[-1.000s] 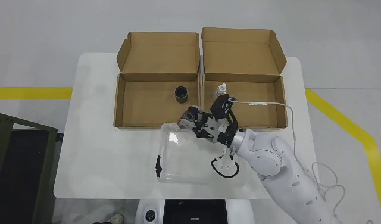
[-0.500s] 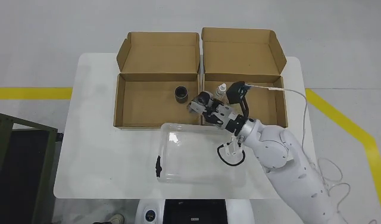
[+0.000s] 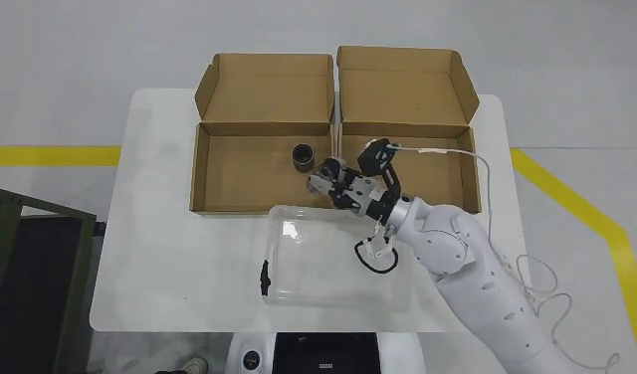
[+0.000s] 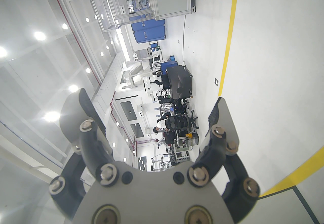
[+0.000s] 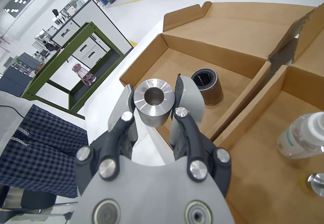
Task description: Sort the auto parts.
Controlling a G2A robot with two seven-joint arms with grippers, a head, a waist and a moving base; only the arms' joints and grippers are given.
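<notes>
The right hand was clamped on a silver sleeve, one finger on each side, bore facing up. In the top view this hand hung above the left box, near its front right corner. A dark bearing stood upright on that box's floor, apart from the sleeve. The right box held a white bottle and a small metal piece. A clear tray lay on the bench in front of the boxes. The left hand was spread wide, holding nothing, and pointed out at the room.
</notes>
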